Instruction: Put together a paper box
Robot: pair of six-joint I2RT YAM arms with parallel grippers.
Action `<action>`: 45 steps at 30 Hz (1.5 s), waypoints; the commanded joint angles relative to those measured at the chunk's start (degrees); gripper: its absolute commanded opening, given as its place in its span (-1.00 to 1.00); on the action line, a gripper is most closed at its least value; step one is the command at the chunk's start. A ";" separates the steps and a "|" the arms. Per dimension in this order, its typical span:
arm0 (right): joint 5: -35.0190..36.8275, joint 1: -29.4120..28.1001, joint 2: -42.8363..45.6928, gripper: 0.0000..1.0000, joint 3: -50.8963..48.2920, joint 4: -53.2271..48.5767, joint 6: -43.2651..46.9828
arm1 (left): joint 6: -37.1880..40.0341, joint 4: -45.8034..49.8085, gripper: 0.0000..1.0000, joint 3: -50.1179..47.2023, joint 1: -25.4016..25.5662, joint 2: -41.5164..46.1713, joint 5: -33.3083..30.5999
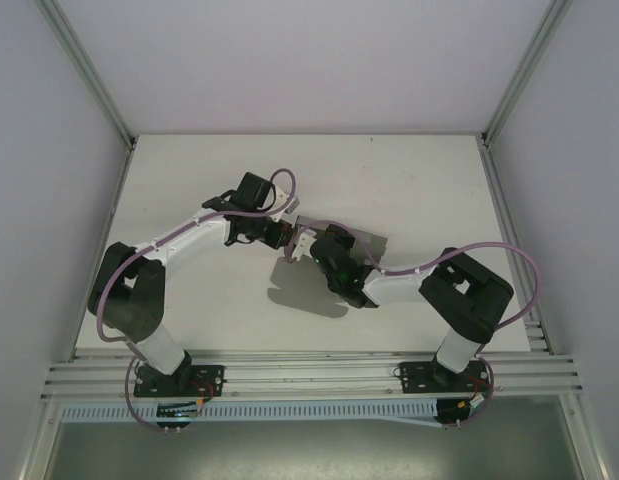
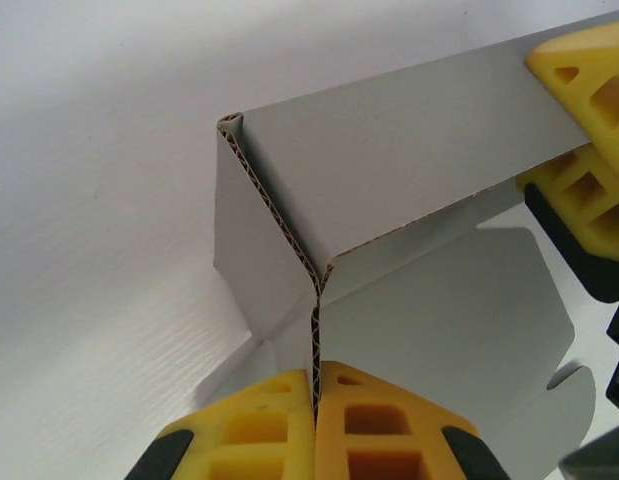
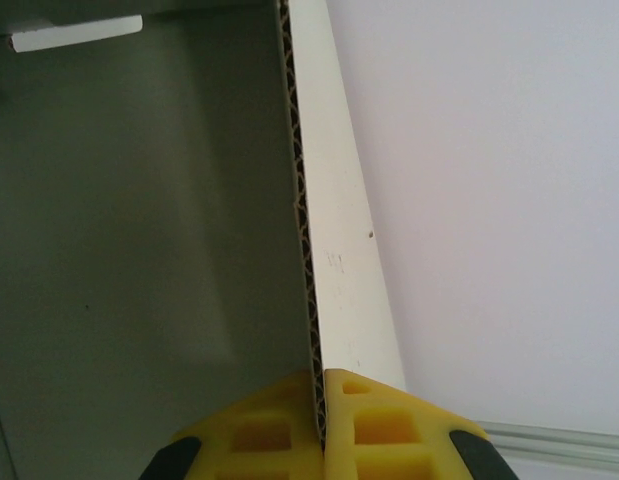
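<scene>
The paper box [image 1: 374, 243] is a grey corrugated sheet, partly folded and held above the middle of the white table [image 1: 419, 190] between both arms. In the left wrist view the paper box [image 2: 389, 170] has a folded wall and a rounded flap below it. My left gripper [image 2: 316, 375] is shut on a thin edge of the board. My right gripper [image 3: 320, 385] is shut on another edge of the paper box [image 3: 139, 230]. The right gripper's yellow fingers [image 2: 589, 130] show at the far right of the left wrist view, clamped on the board.
The box casts a shadow [image 1: 304, 290] on the table below it. Grey walls with aluminium frame posts [image 1: 84, 70] enclose the table on three sides. A rail [image 1: 309, 375] runs along the near edge by the arm bases.
</scene>
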State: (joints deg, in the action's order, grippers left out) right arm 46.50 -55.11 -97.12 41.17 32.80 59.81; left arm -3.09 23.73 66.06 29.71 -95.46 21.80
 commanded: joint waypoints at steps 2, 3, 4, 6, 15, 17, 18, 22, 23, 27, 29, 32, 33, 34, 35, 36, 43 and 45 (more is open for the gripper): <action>-3.98 -0.85 -1.73 -1.00 -0.58 0.77 -2.70 | -3.08 -9.55 -0.94 -2.09 1.44 1.80 6.10; -4.31 -0.78 -1.51 -1.00 -0.95 1.06 -3.22 | -3.61 -10.44 -0.89 -2.86 1.49 1.68 7.00; -4.71 -0.74 -1.28 -1.00 -1.30 1.15 -3.62 | -4.03 -11.23 -0.79 -3.52 1.48 1.68 7.88; -5.31 -0.59 -0.96 -1.00 -1.95 1.51 -3.99 | -5.06 -12.87 -0.75 -5.14 1.49 2.22 7.76; -6.34 -0.33 0.08 -1.00 -5.95 4.19 -0.62 | -8.06 -10.14 0.22 -10.89 1.44 10.34 -5.45; -6.65 -0.33 0.02 -1.00 -6.25 4.36 -0.13 | -9.40 -9.05 0.60 -11.39 1.33 11.88 -9.41; -6.59 -0.34 -0.13 -1.00 -6.44 4.88 0.38 | -10.54 -7.96 0.88 -11.22 1.31 12.67 -12.27; -6.25 -0.32 -0.53 -1.00 -6.71 6.55 1.62 | -14.33 -5.01 0.97 -10.02 -1.83 15.31 -19.30; -6.32 -0.34 -0.48 -1.00 -6.79 6.66 1.71 | -15.63 -5.00 0.96 -10.13 -3.99 15.88 -19.67; -6.42 -0.32 -0.50 -1.00 -6.89 6.87 1.61 | -19.66 -7.15 0.97 -11.54 -15.20 14.33 -14.02; -6.28 -0.33 -0.70 -1.00 -6.76 7.11 1.80 | -19.48 -8.56 0.97 -10.68 -17.05 10.57 -14.68; -5.72 -0.32 -0.57 -1.00 -6.71 7.62 2.58 | -17.13 -9.00 0.85 -7.43 -18.09 3.03 -10.10; -5.54 -0.32 -0.23 -1.00 -6.80 7.61 2.52 | -16.14 -9.64 0.68 -6.64 -18.10 0.86 -7.23; -5.51 -0.33 0.19 -1.00 -6.81 7.63 2.35 | -14.86 -10.57 0.54 -6.52 -18.07 -0.71 -3.92; -5.55 -0.35 0.59 -1.00 -6.86 7.47 2.11 | -13.91 -11.93 0.45 -6.68 -18.07 -1.59 -0.08; -5.58 -0.35 1.01 -1.00 -6.76 7.31 1.74 | -12.46 -14.31 0.33 -7.51 -18.09 -2.10 5.63; -5.38 -0.15 1.17 -1.00 -6.54 7.60 2.06 | -5.93 -28.86 0.17 -18.64 -13.27 3.56 24.04; -5.52 -0.17 1.07 -1.00 -6.34 7.60 2.06 | -3.05 -27.58 0.14 -18.69 -10.57 3.17 23.37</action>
State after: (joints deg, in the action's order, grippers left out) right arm 43.05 -54.72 -96.64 35.38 40.12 63.13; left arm -12.05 0.75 48.47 15.18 -93.19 37.54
